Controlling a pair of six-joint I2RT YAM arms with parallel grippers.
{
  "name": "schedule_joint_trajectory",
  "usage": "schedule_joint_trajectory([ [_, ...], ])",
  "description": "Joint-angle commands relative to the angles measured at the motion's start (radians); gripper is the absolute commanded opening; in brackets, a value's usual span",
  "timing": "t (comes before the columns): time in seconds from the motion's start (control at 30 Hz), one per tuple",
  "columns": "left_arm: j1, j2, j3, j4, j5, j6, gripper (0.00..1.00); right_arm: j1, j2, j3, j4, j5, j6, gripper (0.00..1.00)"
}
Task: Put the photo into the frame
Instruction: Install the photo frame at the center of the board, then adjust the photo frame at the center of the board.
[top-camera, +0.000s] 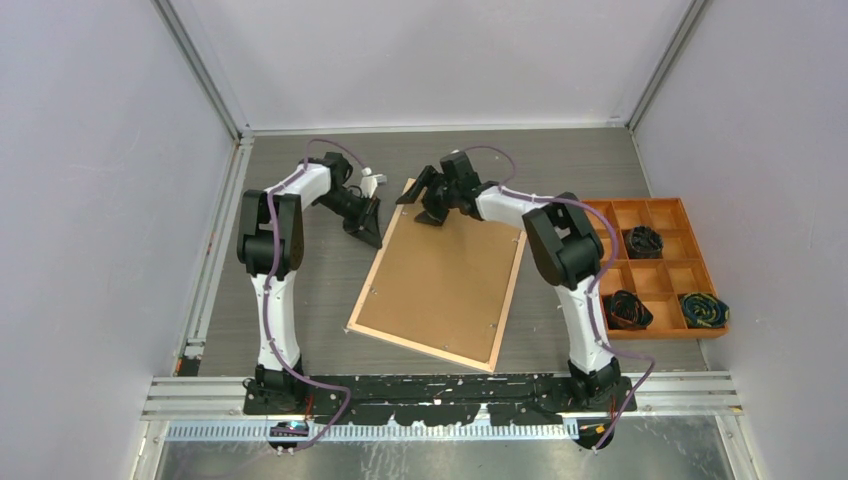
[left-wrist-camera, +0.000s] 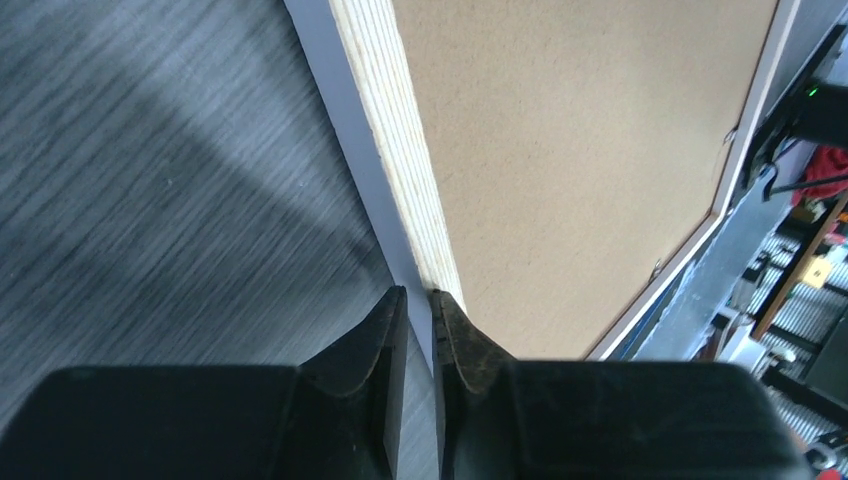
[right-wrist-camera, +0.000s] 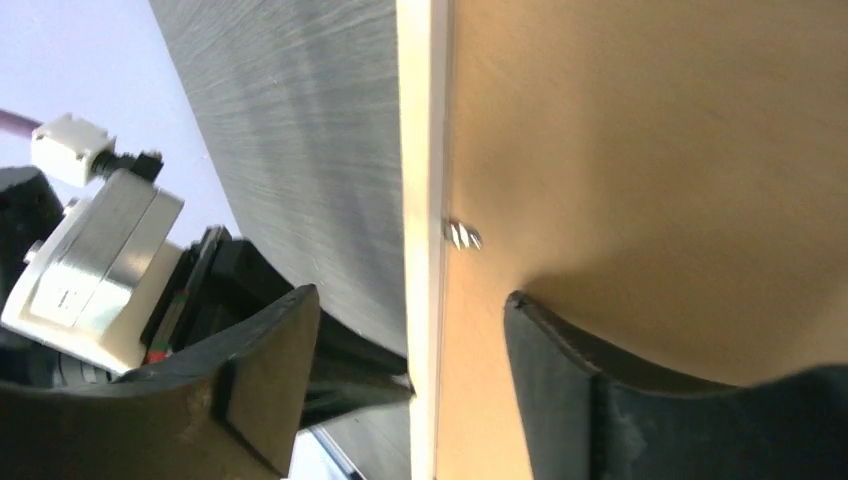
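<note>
Frame (top-camera: 421, 349) lies back-up, right end effector (right-wrist-camera: 410, 305) straddling its edge.

Robotics lab cell, white panel walls (top-camera: 90, 150), alu rail (top-camera: 200, 395), grey tabletop (top-camera: 320, 290), bench-bolted arms

walls (top-camera: 90, 150): plain white | tabletop (top-camera: 325, 290): dark grey woodgrain | light: even, soft

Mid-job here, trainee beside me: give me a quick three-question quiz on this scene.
1. True or false: the frame lies with its brown backing board upward.
2. Which jaws stand open astride the frame's edge? A) left gripper B) right gripper C) neither
3. Fill in: ___ compartments of the orange tray hold dark items.
Key: 1 true; 2 B; 3 three.
</note>
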Motion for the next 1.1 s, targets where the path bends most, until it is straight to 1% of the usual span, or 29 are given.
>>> schedule_joint_trajectory([
  [0.0,0.02,-0.044,0.042,-0.118,-0.074,0.123,0.18,-0.093,-0.281,-0.125,-0.104,0.104,-0.034,0.86],
  [0.07,0.024,-0.058,0.037,-0.143,-0.103,0.162,0.21,-0.141,-0.378,-0.176,-0.163,0.146,-0.068,0.97],
  [0.1,0.025,-0.072,0.023,-0.146,-0.114,0.177,0.21,-0.159,-0.423,-0.199,-0.233,0.18,-0.092,0.99],
  [0.17,0.024,-0.104,-0.021,-0.133,-0.141,0.2,0.23,-0.194,-0.506,-0.249,-0.318,0.24,-0.13,1.0],
  [0.3,0.022,-0.161,-0.128,-0.107,-0.166,0.237,0.28,-0.265,-0.674,-0.444,-0.364,0.363,-0.149,1.0],
  [0.37,0.017,-0.188,-0.169,-0.097,-0.167,0.252,0.31,-0.302,-0.736,-0.537,-0.362,0.442,-0.177,1.0],
  [0.4,0.011,-0.2,-0.19,-0.095,-0.163,0.263,0.32,-0.325,-0.759,-0.592,-0.334,0.452,-0.19,1.0],
  [0.5,-0.01,-0.221,-0.248,-0.086,-0.173,0.288,0.33,-0.399,-0.796,-0.722,-0.227,0.406,-0.197,1.0],
  [0.6,-0.03,-0.234,-0.281,-0.075,-0.177,0.29,0.33,-0.409,-0.772,-0.759,-0.175,0.367,-0.196,1.0],
  [0.7,-0.055,-0.248,-0.317,-0.06,-0.188,0.292,0.33,-0.409,-0.693,-0.766,-0.097,0.276,-0.161,1.0],
  [0.87,-0.101,-0.292,-0.394,-0.033,-0.204,0.297,0.33,-0.403,-0.51,-0.688,0.029,0.127,-0.075,1.0],
  [0.93,-0.126,-0.308,-0.418,-0.027,-0.198,0.295,0.33,-0.378,-0.443,-0.606,0.053,0.097,-0.05,1.0],
  [1.07,-0.215,-0.32,-0.434,-0.023,-0.163,0.274,0.33,-0.281,-0.302,-0.376,-0.011,0.077,-0.04,1.0],
])
